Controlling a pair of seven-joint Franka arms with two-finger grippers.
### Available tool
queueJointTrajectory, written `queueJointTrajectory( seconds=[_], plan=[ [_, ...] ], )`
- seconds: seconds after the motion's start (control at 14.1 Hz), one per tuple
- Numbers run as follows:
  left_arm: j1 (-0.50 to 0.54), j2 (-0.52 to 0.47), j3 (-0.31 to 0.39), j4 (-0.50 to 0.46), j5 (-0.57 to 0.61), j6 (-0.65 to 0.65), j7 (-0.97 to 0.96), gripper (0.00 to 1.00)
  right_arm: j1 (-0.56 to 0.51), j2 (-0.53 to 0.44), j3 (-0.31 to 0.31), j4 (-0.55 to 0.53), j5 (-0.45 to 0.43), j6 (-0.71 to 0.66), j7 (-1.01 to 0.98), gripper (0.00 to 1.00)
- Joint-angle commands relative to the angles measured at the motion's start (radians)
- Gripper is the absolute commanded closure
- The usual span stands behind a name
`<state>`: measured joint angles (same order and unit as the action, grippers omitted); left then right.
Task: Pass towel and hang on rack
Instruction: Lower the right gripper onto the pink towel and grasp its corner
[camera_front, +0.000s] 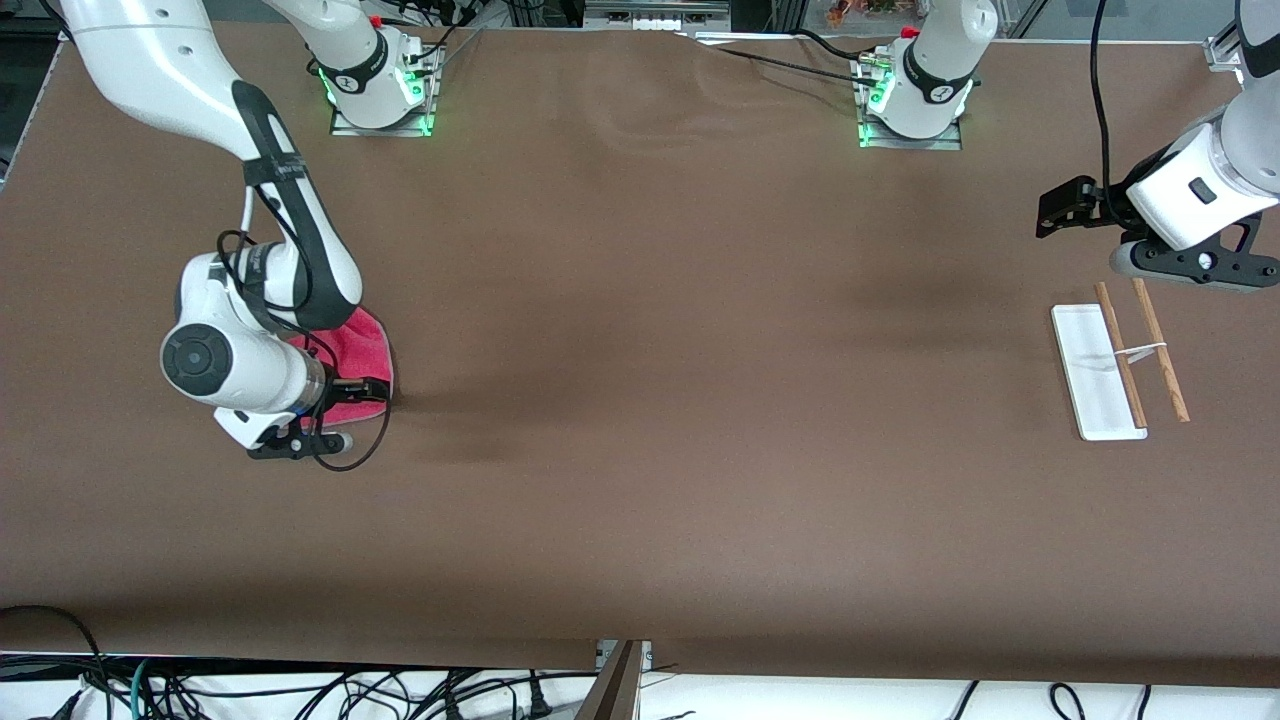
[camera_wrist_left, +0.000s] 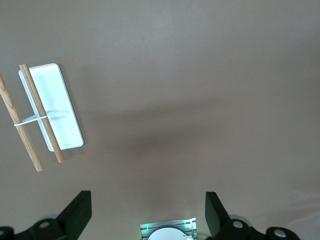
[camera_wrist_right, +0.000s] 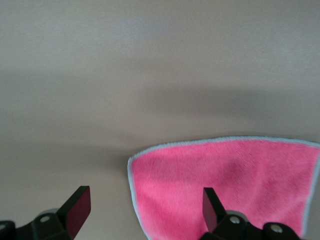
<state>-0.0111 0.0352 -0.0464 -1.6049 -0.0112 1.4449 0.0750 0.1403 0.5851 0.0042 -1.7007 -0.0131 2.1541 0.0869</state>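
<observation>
The pink-red towel (camera_front: 365, 350) lies flat on the brown table at the right arm's end, partly hidden under that arm. My right gripper (camera_front: 362, 386) is open, low over the towel's edge. In the right wrist view the towel (camera_wrist_right: 225, 185) has its pale-edged corner between the fingers of my right gripper (camera_wrist_right: 145, 212), with one fingertip (camera_wrist_right: 212, 210) over the cloth. The rack (camera_front: 1095, 375) stands at the left arm's end, white base with two brown rods (camera_front: 1160, 350). My left gripper (camera_front: 1065, 205) waits open and empty in the air beside the rack (camera_wrist_left: 50, 115); it also shows in the left wrist view (camera_wrist_left: 147, 212).
The two arm bases (camera_front: 380, 95) (camera_front: 915, 105) stand along the table's edge farthest from the front camera. A black cable (camera_front: 1100, 100) hangs by the left arm. Loose cables (camera_front: 300, 690) lie below the table's front edge. Bare brown cloth spans the middle.
</observation>
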Motion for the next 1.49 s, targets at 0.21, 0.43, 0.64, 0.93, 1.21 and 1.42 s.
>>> queueJointTrajectory(
  seconds=[0.21, 0.43, 0.64, 0.93, 1.21, 1.42],
  plan=[
    [0.000, 0.011, 0.000, 0.028, 0.005, -0.021, 0.022, 0.00, 0.012, 0.018, 0.013, -0.053, 0.007, 0.082, 0.094, 0.03],
    [-0.001, 0.011, 0.000, 0.026, 0.005, -0.021, 0.022, 0.00, 0.018, 0.035, 0.013, -0.053, 0.012, 0.112, 0.100, 0.05],
    [0.000, 0.011, 0.000, 0.026, 0.005, -0.021, 0.022, 0.00, 0.016, 0.065, 0.013, -0.054, 0.012, 0.145, 0.100, 0.09],
    [0.000, 0.011, 0.000, 0.026, 0.005, -0.023, 0.022, 0.00, 0.015, 0.068, 0.013, -0.057, 0.025, 0.144, 0.100, 0.32],
    [0.000, 0.011, 0.000, 0.026, 0.005, -0.023, 0.020, 0.00, 0.016, 0.068, 0.013, -0.057, 0.025, 0.136, 0.097, 0.78],
    [0.000, 0.011, 0.000, 0.026, 0.005, -0.023, 0.020, 0.00, 0.016, 0.067, 0.013, -0.060, 0.027, 0.132, 0.097, 1.00]
  ],
)
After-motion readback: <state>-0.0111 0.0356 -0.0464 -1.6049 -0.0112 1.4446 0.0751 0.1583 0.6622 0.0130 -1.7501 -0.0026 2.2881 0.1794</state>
